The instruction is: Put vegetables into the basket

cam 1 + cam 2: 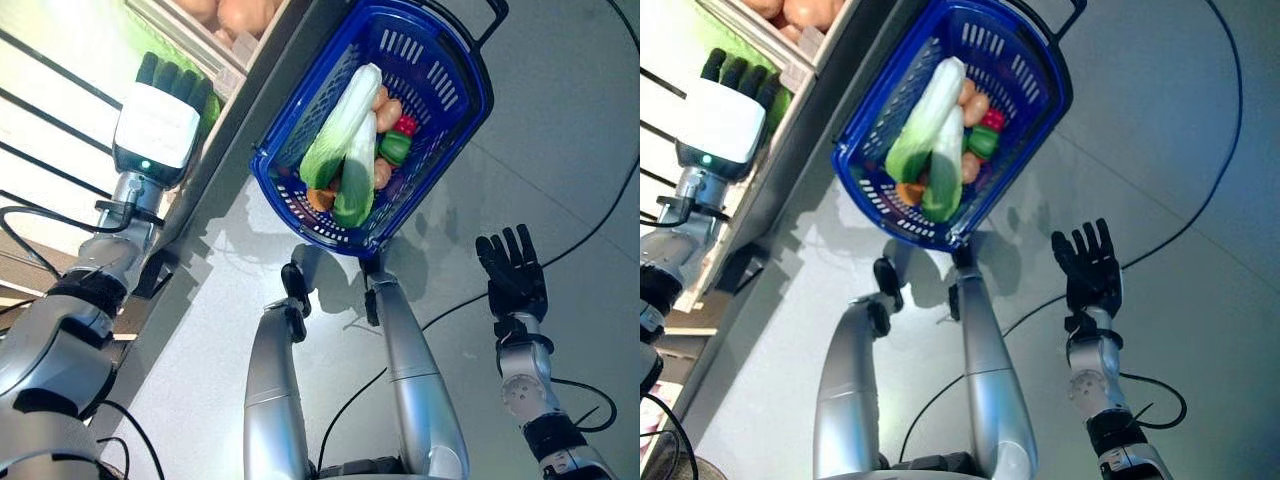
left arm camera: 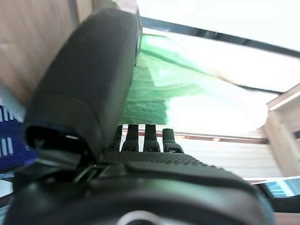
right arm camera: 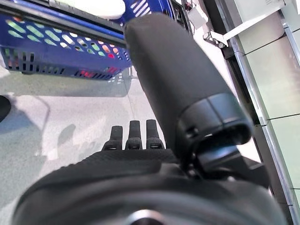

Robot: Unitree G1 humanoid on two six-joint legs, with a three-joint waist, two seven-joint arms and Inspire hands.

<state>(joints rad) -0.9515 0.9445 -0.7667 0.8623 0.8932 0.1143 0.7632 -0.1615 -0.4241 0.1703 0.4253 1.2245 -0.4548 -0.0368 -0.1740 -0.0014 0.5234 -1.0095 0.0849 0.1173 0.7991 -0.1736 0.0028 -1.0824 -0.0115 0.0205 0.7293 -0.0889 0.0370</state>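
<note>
Blue plastic forms the basket [image 1: 455,110] that sits on the grey floor [image 1: 560,200] in the left eye view, with two long pale-and-green leafy vegetables [image 1: 340,125] lying across it over a green pepper [image 1: 394,148], something red and some orange-brown pieces. The left robot hand [image 1: 175,85] reaches up to a wooden shelf [image 1: 235,55] beside the basket, its dark fingers straight over something green. The right robot hand [image 1: 512,268] hangs over the floor well apart from the basket, fingers spread and holding nothing.

In the right eye view the same layout shows, with round brownish produce [image 1: 800,12] on the shelf above the left robot hand.

The left wrist view shows straight fingers [image 2: 151,136] pointing at a pale green leafy mass [image 2: 154,93], holding nothing.

The right wrist view shows relaxed fingers [image 3: 133,138] above bare floor, the basket's wall beyond them.
</note>
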